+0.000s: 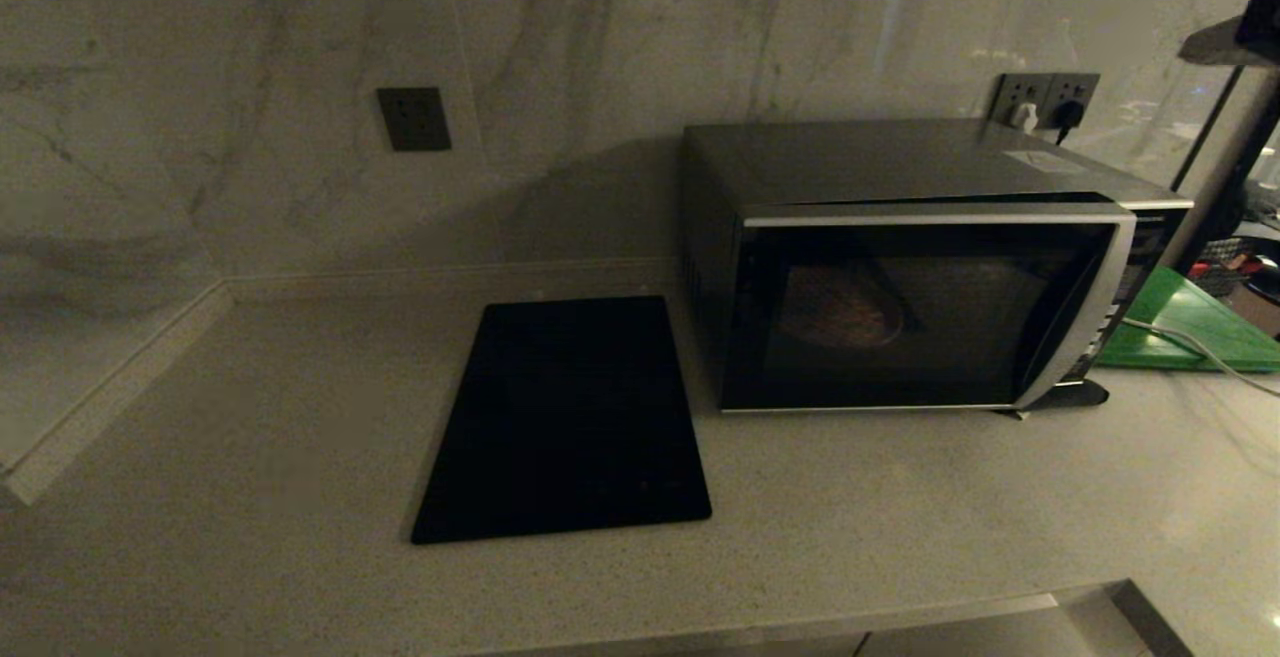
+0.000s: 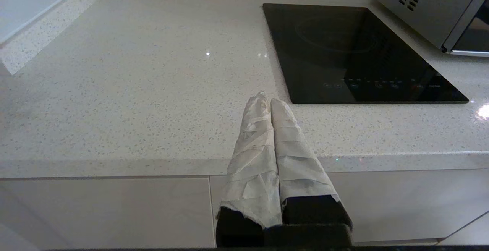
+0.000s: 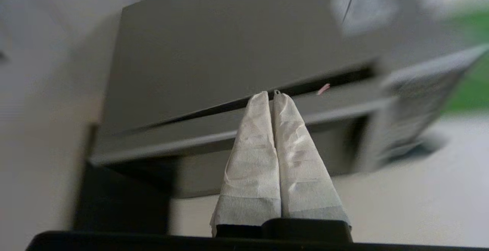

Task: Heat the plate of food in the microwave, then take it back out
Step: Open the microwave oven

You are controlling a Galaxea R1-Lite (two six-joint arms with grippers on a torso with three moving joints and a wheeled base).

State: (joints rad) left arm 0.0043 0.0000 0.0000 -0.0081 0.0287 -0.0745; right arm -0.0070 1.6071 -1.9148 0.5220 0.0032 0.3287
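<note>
This is a home kitchen. A pale speckled stone countertop runs along a wall of marble-look tiles. On it stands the microwave, with its door slightly open. Just left of the microwave a flat black cooktop lies in the counter. Behind the microwave are wall sockets with plugs. To its right lies a green board.
</note>
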